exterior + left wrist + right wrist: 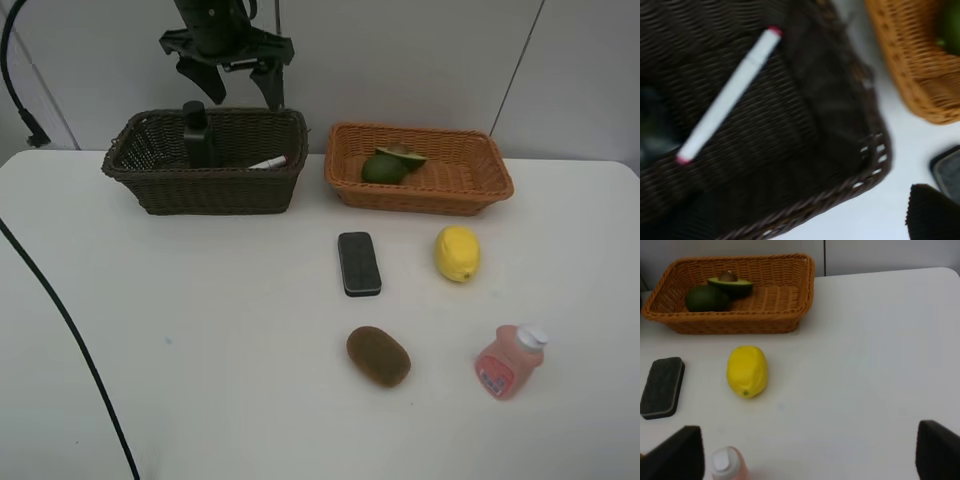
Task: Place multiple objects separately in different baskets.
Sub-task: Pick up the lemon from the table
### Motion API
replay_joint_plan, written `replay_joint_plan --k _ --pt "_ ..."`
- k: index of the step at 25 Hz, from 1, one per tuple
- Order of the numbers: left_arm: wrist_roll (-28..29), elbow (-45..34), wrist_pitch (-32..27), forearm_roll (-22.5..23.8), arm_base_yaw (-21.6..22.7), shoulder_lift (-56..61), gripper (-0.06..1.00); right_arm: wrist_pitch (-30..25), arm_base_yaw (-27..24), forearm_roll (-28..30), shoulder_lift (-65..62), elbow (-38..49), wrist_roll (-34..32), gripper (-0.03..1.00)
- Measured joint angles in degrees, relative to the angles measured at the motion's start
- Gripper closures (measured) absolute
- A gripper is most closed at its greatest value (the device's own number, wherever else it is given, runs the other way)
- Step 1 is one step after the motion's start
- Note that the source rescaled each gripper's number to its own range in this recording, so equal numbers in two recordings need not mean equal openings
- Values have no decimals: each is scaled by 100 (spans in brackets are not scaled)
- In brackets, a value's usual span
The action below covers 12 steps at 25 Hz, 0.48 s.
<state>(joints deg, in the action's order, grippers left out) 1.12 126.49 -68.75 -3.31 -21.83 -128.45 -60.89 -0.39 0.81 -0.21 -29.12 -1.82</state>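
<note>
When reaching for the black eraser (pixel 359 264), lift the left hand (pixel 230 88) — wide, empty — clear of the dark basket (pixel 210 190) first; right hand (pixel 808 452) wide too.

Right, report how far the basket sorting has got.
Done: the pump bottle and marker lie in the dark basket, the whole avocado and halved avocado in the orange basket. In hand: nothing; the left gripper open above the dark basket, the right gripper open over the table. Left: eraser, lemon, kiwi and pink bottle on the table.
</note>
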Motion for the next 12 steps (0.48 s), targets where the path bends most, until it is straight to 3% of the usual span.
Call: replay_joint_plan --k 5,12 --pt "128 -1807 10 331 723 1245 -6 0 0 0 0 0 0 -3" --pt "98 -4846 10 520 2432 3866 -6 0 0 0 0 0 0 -3"
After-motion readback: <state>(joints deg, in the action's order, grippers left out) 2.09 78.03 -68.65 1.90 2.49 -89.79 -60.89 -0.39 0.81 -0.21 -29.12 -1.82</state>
